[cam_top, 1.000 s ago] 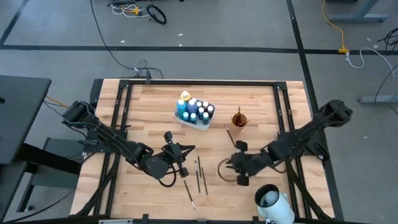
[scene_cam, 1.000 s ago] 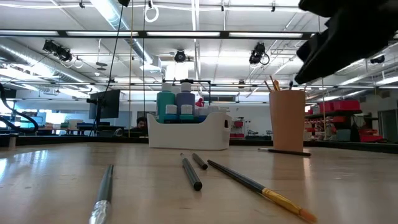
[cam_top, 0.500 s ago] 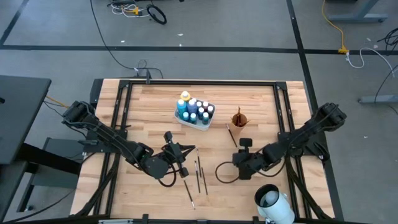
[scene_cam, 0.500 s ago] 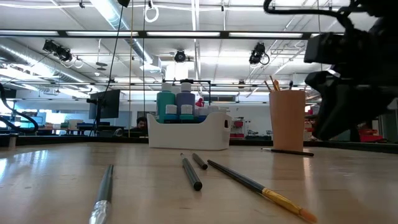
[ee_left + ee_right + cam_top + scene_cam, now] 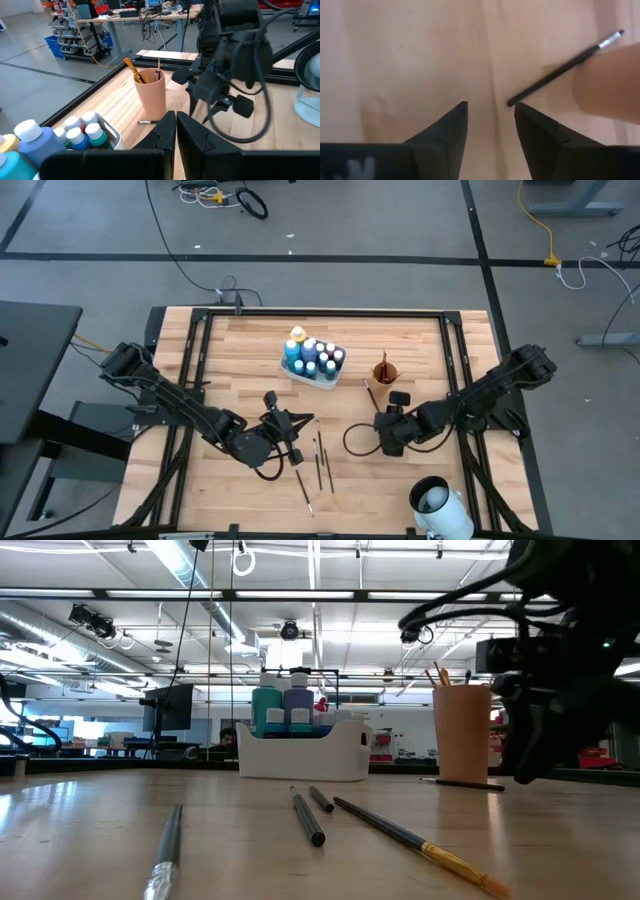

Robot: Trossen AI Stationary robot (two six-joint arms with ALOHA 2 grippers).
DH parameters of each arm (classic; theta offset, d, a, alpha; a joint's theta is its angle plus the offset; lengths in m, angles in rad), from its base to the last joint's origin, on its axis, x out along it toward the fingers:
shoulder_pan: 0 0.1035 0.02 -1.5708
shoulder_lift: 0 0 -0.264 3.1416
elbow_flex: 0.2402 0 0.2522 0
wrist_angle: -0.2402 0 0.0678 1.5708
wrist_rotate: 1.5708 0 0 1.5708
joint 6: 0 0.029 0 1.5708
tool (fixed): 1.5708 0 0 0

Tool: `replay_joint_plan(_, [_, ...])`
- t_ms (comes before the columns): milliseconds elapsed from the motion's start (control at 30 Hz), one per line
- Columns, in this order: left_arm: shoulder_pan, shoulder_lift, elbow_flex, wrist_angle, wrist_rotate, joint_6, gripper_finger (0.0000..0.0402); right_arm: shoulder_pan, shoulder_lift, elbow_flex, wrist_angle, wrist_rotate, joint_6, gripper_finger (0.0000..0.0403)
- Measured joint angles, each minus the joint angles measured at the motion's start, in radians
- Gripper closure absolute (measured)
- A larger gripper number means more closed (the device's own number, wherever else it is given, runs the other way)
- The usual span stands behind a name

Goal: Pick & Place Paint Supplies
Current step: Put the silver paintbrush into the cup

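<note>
Now, nearest the low camera: four paintbrushes (image 5: 310, 817) are lying loose on the wooden table (image 5: 250, 360), well apart from either gripper, waiting to be collected.
Left gripper (image 5: 176, 131): it is hanging over the table just beside those loose brushes, its fingers pressed together on nothing.
Right gripper (image 5: 490, 117): it is pointing down at the boards with its fingers standing apart, nothing between them.
Target brush: a thin dark brush (image 5: 560, 70) is lying flat beside the orange-brown cup (image 5: 385, 371), its near end just ahead of one of the right fingers (image 5: 535, 132).
Risk, off-centre grip: the brush end is sitting to one side of the gap rather than in it, so closing here is likely to nudge or roll it instead of catching it.
Risk, flat handle: the thin handle is lying flush on the wood, so fingertips coming down short are likely to close on air, and too deep to scrape the boards.
Risk, cup: the cup is standing close to the brush and holding other brushes, so a sideways correction could tip it.
Farthest: the paint bottles (image 5: 312, 354) are already standing in the white tray (image 5: 320, 377), clear of the reach.
</note>
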Motion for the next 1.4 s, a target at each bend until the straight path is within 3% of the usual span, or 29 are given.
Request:
replay_joint_plan(300, [0.000, 0.000, 0.000, 0.000, 0.000, 0.008, 0.0379, -0.104, -0.005, -0.109, 0.224, -0.081, 0.039, 0.0233])
replay_joint_plan(667, [0.002, 0.000, 0.000, 0.000, -0.006, 0.038, 0.0379, -0.111, -0.003, -0.142, 0.357, -0.117, -0.009, 0.0239])
replay_joint_plan(1033, [0.035, 0.000, 0.000, -0.002, 0.001, 0.034, 0.0379, -0.034, -0.019, -0.074, 0.406, -0.218, -0.246, 0.0266])
replay_joint_plan(1233, [0.042, 0.000, 0.000, -0.001, 0.003, 0.032, 0.0379, 0.010, -0.019, -0.013, 0.458, -0.197, -0.418, 0.0270])
replay_joint_plan(1333, [0.042, 0.000, 0.000, -0.001, 0.003, 0.031, 0.0379, 0.001, -0.019, 0.043, 0.410, -0.156, -0.494, 0.0270])
replay_joint_plan(1400, [0.042, 0.000, 0.000, 0.000, 0.004, 0.031, 0.0379, -0.029, -0.019, 0.096, 0.325, -0.196, -0.527, 0.0270])
